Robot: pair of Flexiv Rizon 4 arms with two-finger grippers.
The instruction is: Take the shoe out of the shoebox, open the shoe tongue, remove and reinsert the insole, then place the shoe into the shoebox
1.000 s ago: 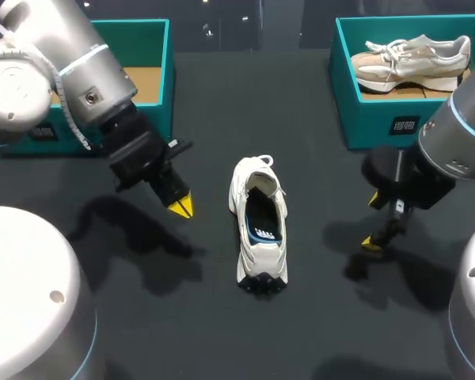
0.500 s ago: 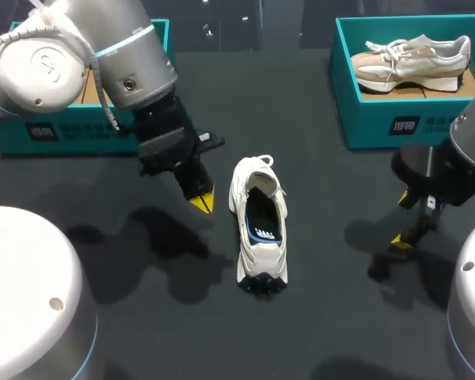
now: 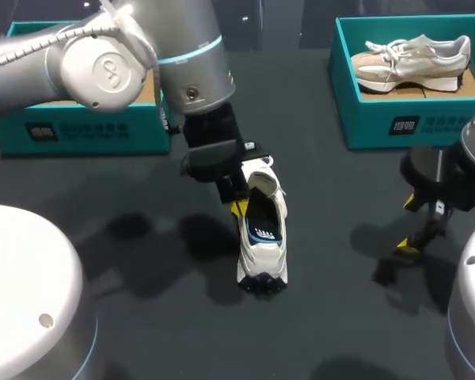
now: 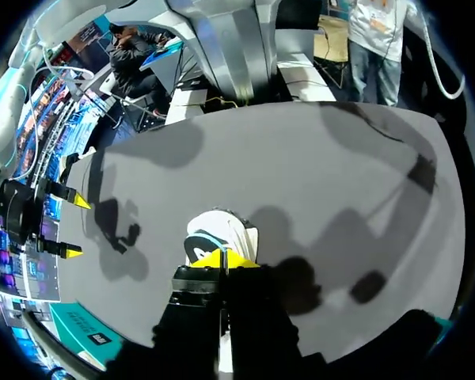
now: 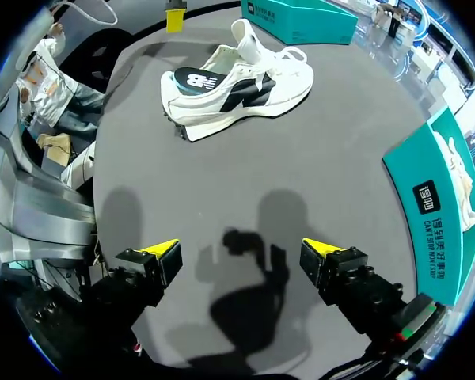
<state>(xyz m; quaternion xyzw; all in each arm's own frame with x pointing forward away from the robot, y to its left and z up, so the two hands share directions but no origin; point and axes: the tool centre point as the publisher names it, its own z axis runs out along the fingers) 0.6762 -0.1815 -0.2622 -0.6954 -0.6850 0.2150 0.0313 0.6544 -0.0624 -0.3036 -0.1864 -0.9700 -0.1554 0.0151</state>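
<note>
Shoe (image 3: 263, 261) stands on the table (image 3: 324, 317), out of its box. The left hand (image 3: 239, 208), tips together, is at its collar. The right hand (image 5: 239, 247) hangs apart, well aside. Likely the insole step; next, the tips must go to the insole's heel end.

Dark table, second box with a spare shoe
A teal box (image 3: 380, 119) stands open-topped at the far right of the black table (image 3: 324, 198). A beige sneaker (image 3: 416, 59) with pale laces lies inside it, filling most of its length.
</note>
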